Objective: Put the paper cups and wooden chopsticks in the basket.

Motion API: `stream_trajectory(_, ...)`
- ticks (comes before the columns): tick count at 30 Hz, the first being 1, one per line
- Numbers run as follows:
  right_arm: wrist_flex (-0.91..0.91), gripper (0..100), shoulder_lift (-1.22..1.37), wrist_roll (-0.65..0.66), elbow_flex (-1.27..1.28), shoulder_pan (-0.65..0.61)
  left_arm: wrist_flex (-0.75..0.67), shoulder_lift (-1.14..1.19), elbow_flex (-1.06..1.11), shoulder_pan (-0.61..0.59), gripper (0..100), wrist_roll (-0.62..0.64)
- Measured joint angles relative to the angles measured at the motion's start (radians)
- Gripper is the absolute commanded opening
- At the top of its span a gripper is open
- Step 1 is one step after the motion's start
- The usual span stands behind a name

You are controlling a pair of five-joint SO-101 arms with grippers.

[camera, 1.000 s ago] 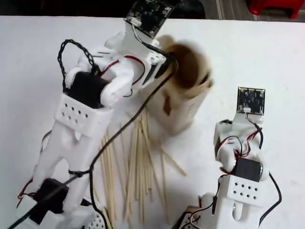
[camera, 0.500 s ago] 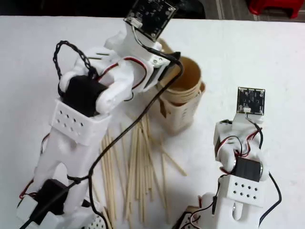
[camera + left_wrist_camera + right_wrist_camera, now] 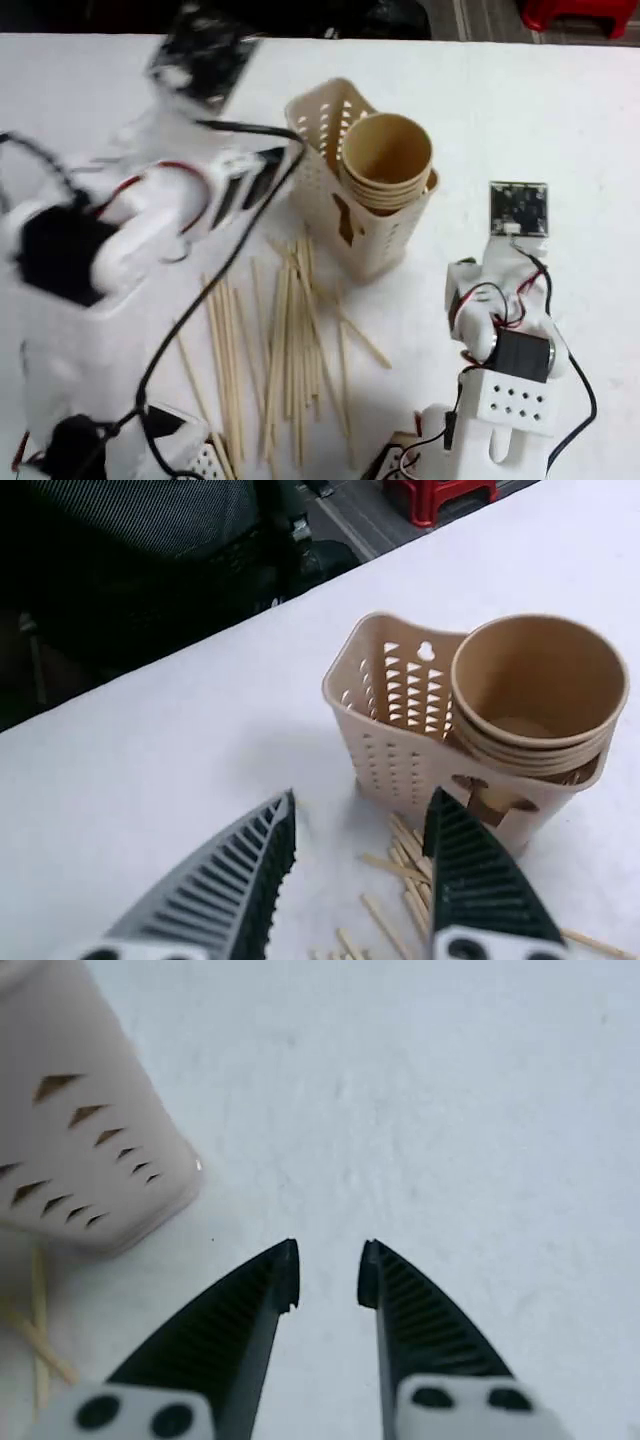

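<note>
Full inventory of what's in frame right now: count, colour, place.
basket: one, beige, perforated, upright mid-table.
paper cups: one nested stack, count unclear, brown, inside the basket.
wooden chopsticks: many, pale wood, loose on the table on the arms' side of the basket.
table: one, white.
left pincer: one, black, open, above the table near the basket.
right pincer: one, black, open, over bare table beside the basket.

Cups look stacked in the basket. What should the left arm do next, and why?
Probably draw the open left gripper back to the left, away from the basket, leaving room for the right arm to go to the chopsticks: they lie scattered on the table beside the basket, while the paper cups already sit inside it.
</note>
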Motion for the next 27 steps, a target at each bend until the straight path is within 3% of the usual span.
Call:
stream_trajectory(4, 0.031, 14.2, 0.000, 0.000, -0.049, -0.043, 0.080, -0.066, 0.005, -0.092, 22, 0.000)
stream_trajectory(9, 0.160, 14.2, 0.000, 0.000, -0.199, -0.121, 0.060, -0.169, 0.169, -0.193, 22, 0.000)
stream_trajectory(17, 0.264, 13.4, -0.002, 0.008, -0.330, -0.387, -0.227, -0.436, 0.733, -0.336, 22, 0.000)
stream_trajectory(21, 0.264, 4.8, -0.002, 0.011, -0.330, -0.560, -0.382, -0.569, 1.020, -0.410, 22, 0.000)
stream_trajectory(27, 0.245, 1.9, 0.005, 0.112, -0.293, -0.829, -0.580, -0.658, 1.341, -0.496, 22, 0.000)
